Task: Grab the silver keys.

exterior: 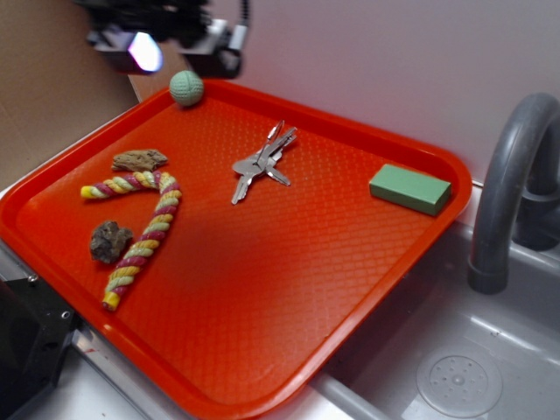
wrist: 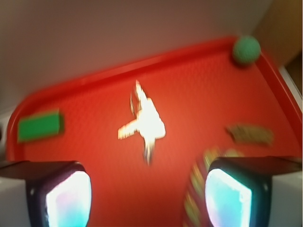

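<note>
End effector (wrist: 147,198) fingers spread wide, holding nothing, above silver keys (wrist: 144,123) on red tray (wrist: 94,80)

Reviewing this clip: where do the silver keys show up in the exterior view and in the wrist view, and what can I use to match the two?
Exterior: the silver keys lie fanned out at upper centre of the red tray.
Wrist: the keys are a blurred, glaring shape at mid-frame.
Shared landmark: the green block, right of the keys in the exterior view, sits left of them in the wrist view.
</note>
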Tool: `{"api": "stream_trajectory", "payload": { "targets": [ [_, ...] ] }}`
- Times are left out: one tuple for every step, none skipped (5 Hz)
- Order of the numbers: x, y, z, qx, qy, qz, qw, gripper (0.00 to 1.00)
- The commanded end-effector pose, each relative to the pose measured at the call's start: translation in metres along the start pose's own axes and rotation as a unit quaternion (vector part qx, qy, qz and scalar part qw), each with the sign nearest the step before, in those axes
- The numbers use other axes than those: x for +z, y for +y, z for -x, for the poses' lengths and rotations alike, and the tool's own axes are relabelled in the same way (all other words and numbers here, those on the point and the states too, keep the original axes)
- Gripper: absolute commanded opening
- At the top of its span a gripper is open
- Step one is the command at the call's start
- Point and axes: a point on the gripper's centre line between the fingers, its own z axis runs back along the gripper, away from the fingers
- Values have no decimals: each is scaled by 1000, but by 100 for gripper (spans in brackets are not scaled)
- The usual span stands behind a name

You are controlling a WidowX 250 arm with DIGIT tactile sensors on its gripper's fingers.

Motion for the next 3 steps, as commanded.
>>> {"api": "stream_trajectory", "payload": {
  "targets": [
    [-52, -7, -35, -15, -20, -17, 1000, 100],
    [-68, 14, -34, -18, -1, -37, 999, 100],
    [-84, 15, -36, -41, 8, -65, 997, 100]
  ]
}}
